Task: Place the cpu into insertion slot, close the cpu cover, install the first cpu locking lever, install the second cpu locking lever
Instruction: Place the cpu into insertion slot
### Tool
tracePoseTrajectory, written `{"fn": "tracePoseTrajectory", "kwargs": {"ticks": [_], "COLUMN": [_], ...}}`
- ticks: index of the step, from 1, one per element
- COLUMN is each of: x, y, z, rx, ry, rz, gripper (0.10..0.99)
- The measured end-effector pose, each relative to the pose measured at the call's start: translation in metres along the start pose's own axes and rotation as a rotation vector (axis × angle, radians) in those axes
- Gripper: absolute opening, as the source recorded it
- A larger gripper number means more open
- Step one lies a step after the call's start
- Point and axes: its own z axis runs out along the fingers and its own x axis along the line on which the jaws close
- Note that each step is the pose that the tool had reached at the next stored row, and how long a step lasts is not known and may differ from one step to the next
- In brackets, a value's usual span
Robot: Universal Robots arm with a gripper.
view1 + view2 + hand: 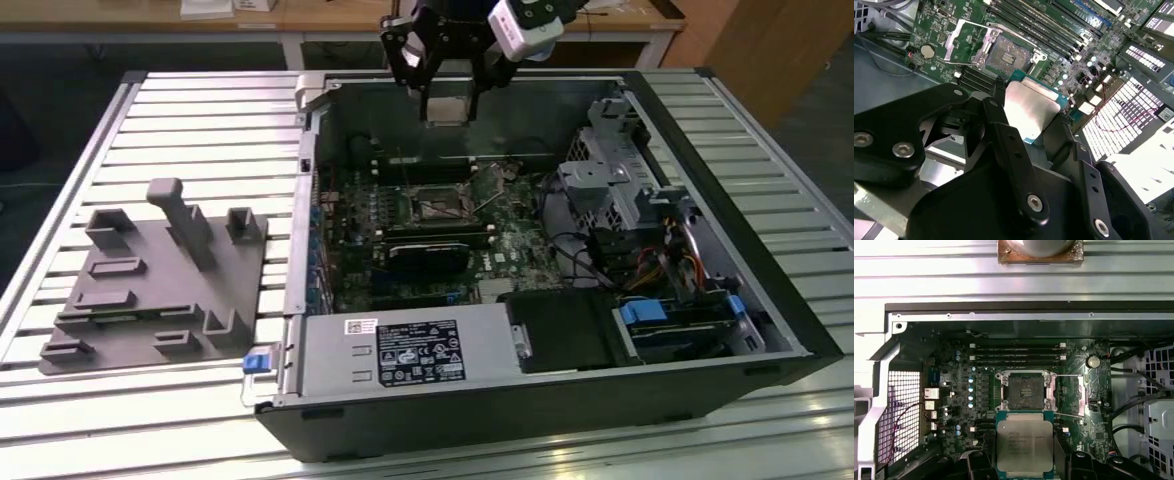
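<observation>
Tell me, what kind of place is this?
Probably a robotics lab: an opened computer case lies on a slatted metal table beside a grey fixture plate, and the tool holds a cpu above it.

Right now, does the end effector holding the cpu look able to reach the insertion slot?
Probably yes. The end effector grips the cpu above the open case, the cpu cover is swung aside, and nothing lies over the insertion slot.

cpu (1025,445): dull silver-grey top — teal-green border
insertion slot (1024,390): dark centre, bright metal rim
circuit board (984,390): green, dotted with pale silver-blue
claw (1031,117): black
surface (187,110): pale silver, ribbed stripes
power supply box (400,355): grey — black label
</observation>
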Motion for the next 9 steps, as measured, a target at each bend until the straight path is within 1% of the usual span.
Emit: {"fn": "tracePoseTrajectory", "kwargs": {"ticks": [4, 9], "x": [-0.001, -0.002], "y": [0.0006, 0.0009], "z": [0.0054, 0.0142], "rx": [0.003, 0.004], "ry": [-0.0001, -0.0001], "rz": [0.0, 0.0], "gripper": [0.541, 0.541]}}
